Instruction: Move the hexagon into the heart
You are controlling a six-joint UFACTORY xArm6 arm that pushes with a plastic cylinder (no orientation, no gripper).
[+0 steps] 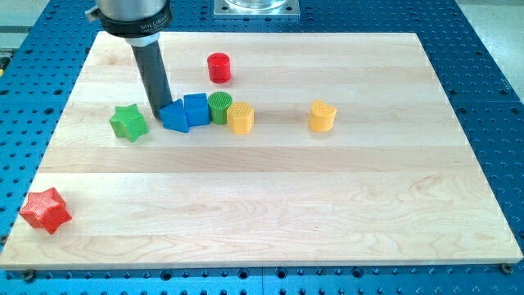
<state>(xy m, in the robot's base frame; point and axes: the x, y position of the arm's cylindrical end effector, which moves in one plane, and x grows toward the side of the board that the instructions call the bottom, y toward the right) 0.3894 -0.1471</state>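
The yellow hexagon sits near the board's middle, at the right end of a tight row of blocks. The yellow heart stands alone to its right, with a gap between them. The row runs, left to right: a blue triangular block, a blue cube, a green cylinder, then the hexagon. My tip is at the left side of the blue triangular block and appears to touch it.
A green star lies just left of my tip. A red cylinder stands above the row. A red star sits at the board's bottom left corner. The wooden board rests on a blue perforated table.
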